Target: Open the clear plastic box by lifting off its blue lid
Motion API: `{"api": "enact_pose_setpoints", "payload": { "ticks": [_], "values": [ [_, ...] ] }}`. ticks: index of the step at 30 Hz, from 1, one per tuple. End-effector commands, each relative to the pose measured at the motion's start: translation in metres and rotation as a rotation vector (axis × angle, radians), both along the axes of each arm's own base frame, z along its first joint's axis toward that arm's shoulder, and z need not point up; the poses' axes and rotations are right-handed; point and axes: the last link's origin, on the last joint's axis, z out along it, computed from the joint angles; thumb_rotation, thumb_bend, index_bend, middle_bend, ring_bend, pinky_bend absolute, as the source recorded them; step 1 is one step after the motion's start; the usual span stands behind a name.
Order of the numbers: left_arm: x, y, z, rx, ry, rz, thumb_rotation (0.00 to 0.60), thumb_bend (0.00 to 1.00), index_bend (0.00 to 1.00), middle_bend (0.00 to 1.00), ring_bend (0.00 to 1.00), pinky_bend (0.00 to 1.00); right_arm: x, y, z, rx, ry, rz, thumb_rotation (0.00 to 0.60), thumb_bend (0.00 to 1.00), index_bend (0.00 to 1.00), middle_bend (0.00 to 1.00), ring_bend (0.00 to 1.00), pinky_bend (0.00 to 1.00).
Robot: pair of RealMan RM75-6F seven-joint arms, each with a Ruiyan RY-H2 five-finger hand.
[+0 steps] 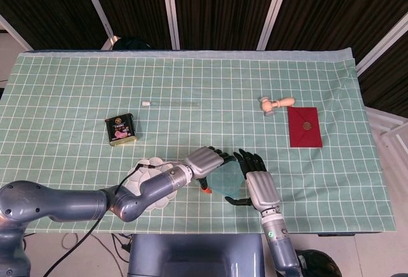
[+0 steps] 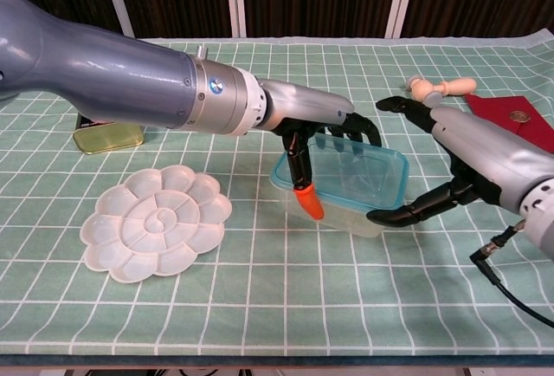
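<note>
The clear plastic box (image 2: 346, 207) with its blue lid (image 2: 363, 171) stands near the table's front edge, also seen as the box (image 1: 224, 181) in the head view. My left hand (image 2: 316, 129) grips its left end. The fingers curl over the far rim and the orange-tipped thumb (image 2: 305, 201) lies against the near wall. My right hand (image 2: 467, 146) is at the box's right end with fingers spread above the far right corner. Its thumb (image 2: 407, 213) touches the near right corner. From the head view, the left hand (image 1: 204, 160) and right hand (image 1: 258, 186) flank the box.
A white flower-shaped palette (image 2: 156, 229) lies just left of the box. A small tin (image 1: 121, 129) and a thin glass tube (image 1: 169, 103) lie further back left. A wooden toy hammer and a red envelope (image 1: 304, 126) lie at the back right. A black cable (image 2: 511, 281) trails under my right wrist.
</note>
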Motion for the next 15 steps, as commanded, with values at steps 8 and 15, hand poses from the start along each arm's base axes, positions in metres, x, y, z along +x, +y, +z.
{"api": "enact_pose_setpoints", "payload": {
  "ticks": [8,15],
  "values": [
    [-0.0021,0.003,0.0047,0.018,0.001,0.003,0.6,0.15,0.33,0.37,0.34,0.46,-0.0003,0.0025,-0.0003,0.006,-0.001,0.0,0.6,0.21,0.0,0.0,0.0,0.0],
    [-0.0041,0.0044,0.0057,0.022,0.004,0.01,0.6,0.15,0.33,0.37,0.34,0.46,-0.0036,0.0014,-0.0002,0.004,0.0,-0.017,0.6,0.21,0.0,0.0,0.0,0.0]
  ]
}}
